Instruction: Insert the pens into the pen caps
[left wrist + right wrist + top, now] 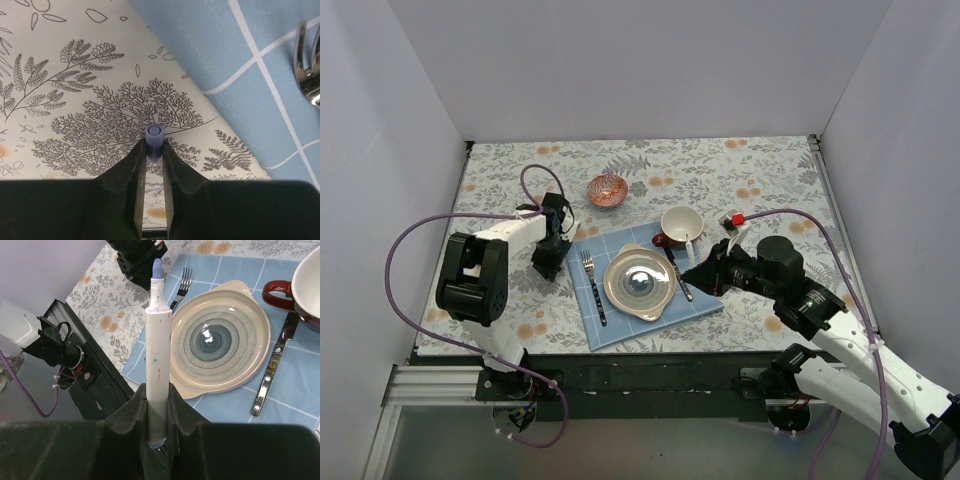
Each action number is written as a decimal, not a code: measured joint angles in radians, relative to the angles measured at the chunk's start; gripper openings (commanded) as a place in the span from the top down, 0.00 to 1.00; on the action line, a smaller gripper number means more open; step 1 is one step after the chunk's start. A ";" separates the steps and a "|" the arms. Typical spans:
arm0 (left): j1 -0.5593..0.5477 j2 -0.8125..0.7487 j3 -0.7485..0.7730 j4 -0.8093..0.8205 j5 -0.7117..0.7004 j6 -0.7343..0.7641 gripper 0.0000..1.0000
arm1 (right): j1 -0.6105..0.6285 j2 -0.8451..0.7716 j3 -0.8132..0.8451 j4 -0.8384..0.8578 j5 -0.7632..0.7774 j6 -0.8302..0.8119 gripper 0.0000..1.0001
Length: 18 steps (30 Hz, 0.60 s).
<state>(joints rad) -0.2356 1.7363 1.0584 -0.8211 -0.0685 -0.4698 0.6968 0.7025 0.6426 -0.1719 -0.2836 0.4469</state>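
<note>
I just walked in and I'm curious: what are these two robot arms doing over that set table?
They are working on capping a pen. The right hand grips a white pen with a purple tip, which points upward. The left hand pinches a small purple cap over the tablecloth, just beside the blue placemat. The hands are on opposite sides of the plate, so the pen is not yet in the cap. A fork and knife lie beside the plate.

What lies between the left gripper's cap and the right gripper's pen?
Top view shows a fork, a plate and a knife on the blue cloth between the cap and the pen.
</note>
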 measured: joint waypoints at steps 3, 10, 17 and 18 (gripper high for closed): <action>-0.006 0.008 0.016 0.002 -0.002 -0.052 1.00 | 0.000 0.045 -0.003 0.021 -0.023 0.013 0.99; -0.012 -0.023 0.039 0.068 0.113 -0.141 1.00 | 0.000 0.116 -0.047 0.129 -0.073 0.053 0.99; -0.016 -0.183 0.048 0.167 0.304 -0.219 1.00 | 0.009 0.221 -0.140 0.301 -0.114 0.121 0.99; -0.016 -0.209 0.047 0.188 0.341 -0.244 1.00 | 0.015 0.237 -0.148 0.325 -0.117 0.127 0.99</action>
<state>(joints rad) -0.2520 1.5272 1.1057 -0.6331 0.2722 -0.7139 0.7116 0.9390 0.4946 0.1528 -0.4011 0.5739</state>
